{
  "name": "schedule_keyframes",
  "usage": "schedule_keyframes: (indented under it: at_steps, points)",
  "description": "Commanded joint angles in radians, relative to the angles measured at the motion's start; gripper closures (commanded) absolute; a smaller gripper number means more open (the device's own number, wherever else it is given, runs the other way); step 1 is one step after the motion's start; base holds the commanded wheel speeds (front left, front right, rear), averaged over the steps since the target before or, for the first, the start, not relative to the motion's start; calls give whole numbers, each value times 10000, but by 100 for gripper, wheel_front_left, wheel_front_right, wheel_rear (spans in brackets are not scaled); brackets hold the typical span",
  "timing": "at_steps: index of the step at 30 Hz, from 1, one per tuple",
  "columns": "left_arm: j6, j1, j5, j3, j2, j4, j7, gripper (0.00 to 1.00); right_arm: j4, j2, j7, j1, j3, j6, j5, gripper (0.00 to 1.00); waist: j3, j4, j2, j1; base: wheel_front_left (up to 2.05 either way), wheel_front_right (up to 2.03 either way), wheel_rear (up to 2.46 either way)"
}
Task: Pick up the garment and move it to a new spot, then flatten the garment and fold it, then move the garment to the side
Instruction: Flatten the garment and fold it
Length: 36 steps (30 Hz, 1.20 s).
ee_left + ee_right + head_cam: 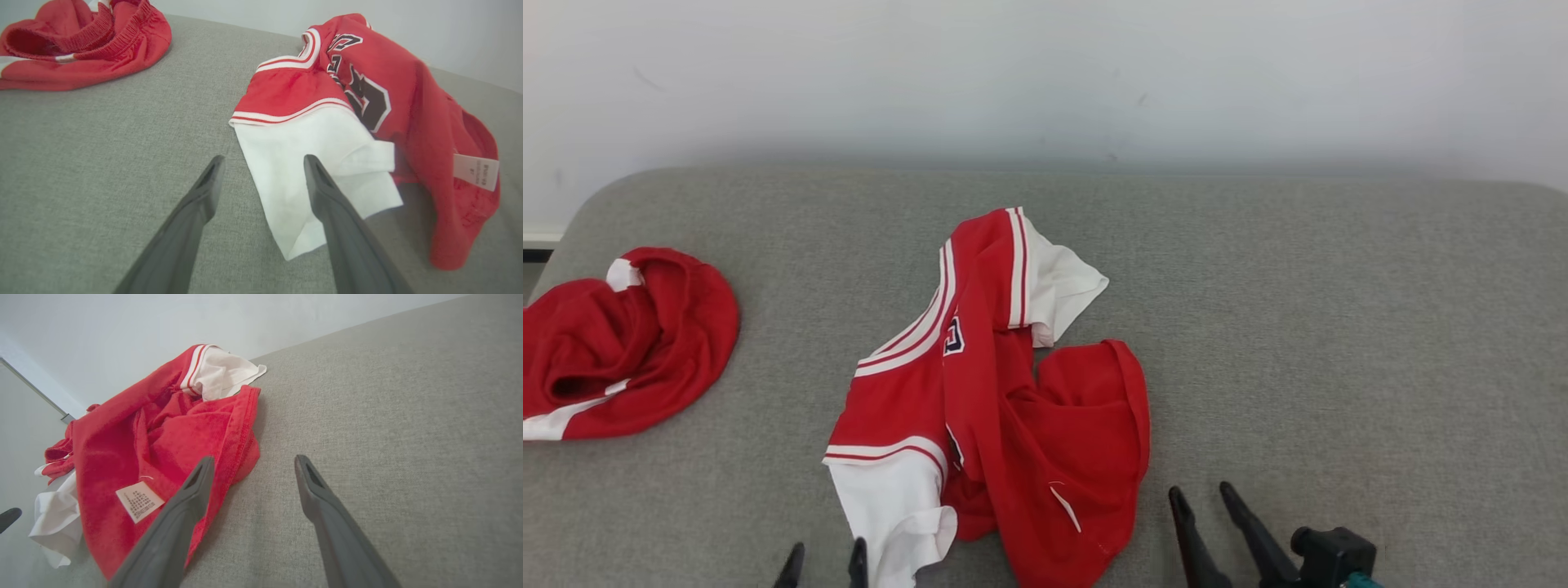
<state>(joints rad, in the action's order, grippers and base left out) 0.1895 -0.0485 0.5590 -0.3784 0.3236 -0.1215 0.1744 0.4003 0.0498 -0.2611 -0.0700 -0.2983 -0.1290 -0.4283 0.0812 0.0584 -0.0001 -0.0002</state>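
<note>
A crumpled red jersey garment (988,392) with white sleeves and dark lettering lies in the middle of the grey cushioned surface (1339,327). My left gripper (823,557) stands open at the bottom edge, just left of the near white sleeve (898,510). In the left wrist view that gripper (263,161) has its jaws wide apart above the sleeve (322,163) and the grey surface, holding nothing. My right gripper (1202,492) is open beside the garment's right hem. The right wrist view shows the gripper (252,459) straddling the red hem (241,433), with a white label (139,501) nearby.
A second red piece of clothing (617,343) with a ribbed waistband lies bunched at the surface's far left edge (77,45). A pale wall (1045,73) rises behind the surface. Bare grey fabric stretches to the right of the garment.
</note>
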Motion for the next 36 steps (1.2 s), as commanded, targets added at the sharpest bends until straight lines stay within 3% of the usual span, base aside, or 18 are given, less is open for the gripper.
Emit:
schedule_keyframes:
  at_steps: [1, 17, 31, 32, 33, 34, 35, 36]
  points:
    - [-85, -157, 77, -112, -99, -60, -6, 0, 105, 9, -11, 21, -153, -36, -112, 0, 24, 168, 1, 2, 0, 0, 0]
    - [-583, 776, 166, -566, -936, -2442, 471, 0, 2066, 11, 227, -1078, -1805, -36, -1263, 0, 563, 458, 1, 2, 0, 0, 0]
    - [-1188, 1718, 357, -412, -1409, -4467, 815, 0, 2703, -3, 723, -1150, -3365, -36, -2709, 0, 354, 411, 1, 2, 0, 0, 0]
    - [-1231, 1783, 381, -390, -1449, -4619, 823, 0, 2769, -3, 802, -1161, -3434, -36, -2733, 25, 340, 402, 1, 2, 0, 0, 0]
    - [-1280, 1812, 402, -373, -1490, -4791, 820, 0, 2817, -3, 818, -1183, -3482, -36, -2783, 56, 329, 393, 1, 2, 0, 0, 0]
    - [-1324, 1857, 426, -360, -1535, -4944, 819, 42, 2882, 1, 839, -1206, -3520, -36, -2805, 100, 316, 391, 1, 2, 0, 0, 0]
    - [-1392, 1930, 435, -363, -1568, -5136, 832, 58, 2943, 3, 839, -1234, -3545, -36, -2795, 100, 299, 393, 1, 2, 0, 0, 0]
    - [-1452, 1976, 384, -410, -1584, -5290, 823, 100, 2973, 3, 772, -1262, -3529, -36, -2803, 100, 282, 383, 1, 2, 0, 0, 0]
